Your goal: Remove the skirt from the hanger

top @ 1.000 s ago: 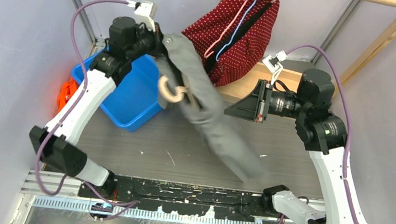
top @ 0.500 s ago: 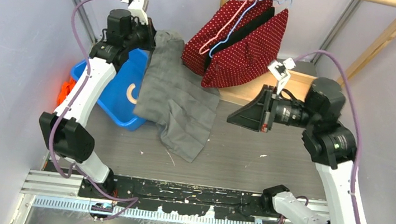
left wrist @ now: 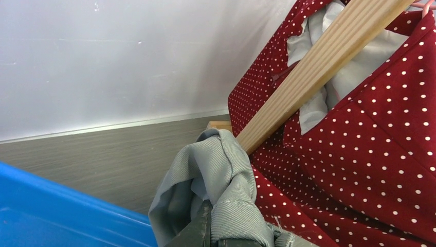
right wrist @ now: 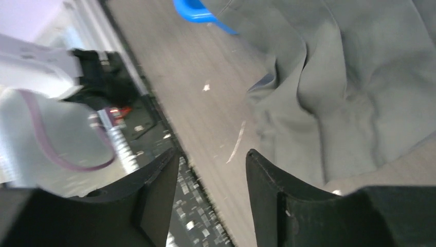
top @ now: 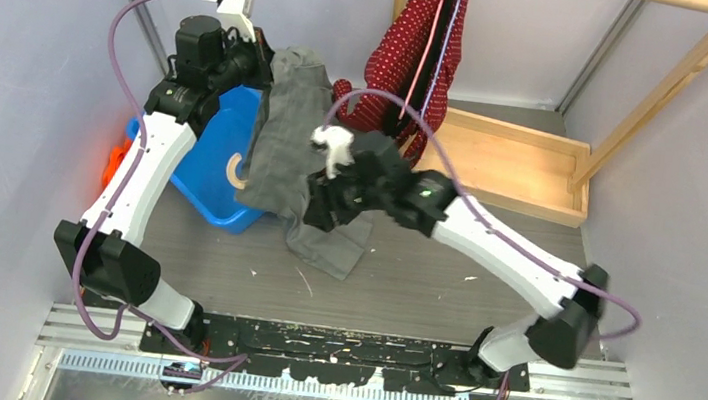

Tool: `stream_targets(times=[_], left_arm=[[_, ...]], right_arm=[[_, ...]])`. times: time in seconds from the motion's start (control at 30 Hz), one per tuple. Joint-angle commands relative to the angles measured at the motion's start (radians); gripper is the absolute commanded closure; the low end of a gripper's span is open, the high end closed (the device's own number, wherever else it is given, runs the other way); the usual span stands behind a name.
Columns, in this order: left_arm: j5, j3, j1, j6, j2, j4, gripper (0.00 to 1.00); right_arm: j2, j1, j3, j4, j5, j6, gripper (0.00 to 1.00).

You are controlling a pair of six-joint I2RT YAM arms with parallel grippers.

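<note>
At 11 o'clock my left pincer [top: 263, 61] clamps the grey skirt [top: 286, 147] high, letting it drape past the blue bin [top: 194, 170]; my right pincer [right wrist: 212, 159] gapes beside its hem [top: 329, 253].

The skirt [top: 281, 146] is plain grey with no pattern. At the top middle of the top view hangs a dark red cloth [top: 397, 54] with small white dots all over. Its inside looks pale grey in the left wrist view. The bin [top: 201, 183] on the left is bright blue. The rack [top: 519, 174] is light yellow-brown wood. The table [top: 399, 296] is grey with thin stripes. The left arm [top: 141, 176] and right arm [top: 496, 246] are white and black, with purple cables [top: 114, 30]. Something orange [top: 116, 163] shows at the left.
</note>
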Motion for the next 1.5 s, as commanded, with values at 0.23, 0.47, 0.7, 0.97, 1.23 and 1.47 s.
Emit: stream_targets(times=[0.23,0.47,0.7,0.97,1.23,1.47], left_arm=[[-0.06,0.05,-0.011,0.028,-0.019,0.023,1.0],[-0.091,0.06,-0.024,0.061,-0.017,-0.005,1.0],[-0.104,0.082,-0.027,0.08,-0.015,-0.031,1.0],[-0.106,0.107,-0.034,0.082,0.009,-0.046,1.0],[-0.116,0.131,-0.05,0.097,0.005,-0.074,1.0],[-0.122,0.112,-0.062,0.106,-0.013,-0.087,1.0]], right_arm=[[0.341,0.29,0.087,0.475,0.897,-0.421,0.35],[0.389,0.308,0.11,0.64,0.941,-0.455,0.37],[0.371,0.347,0.097,0.696,0.824,-0.498,0.37],[0.368,0.434,0.097,0.721,0.803,-0.547,0.37],[0.462,0.452,0.127,0.837,0.901,-0.651,0.37],[0.563,0.452,0.176,0.937,0.933,-0.739,0.35]])
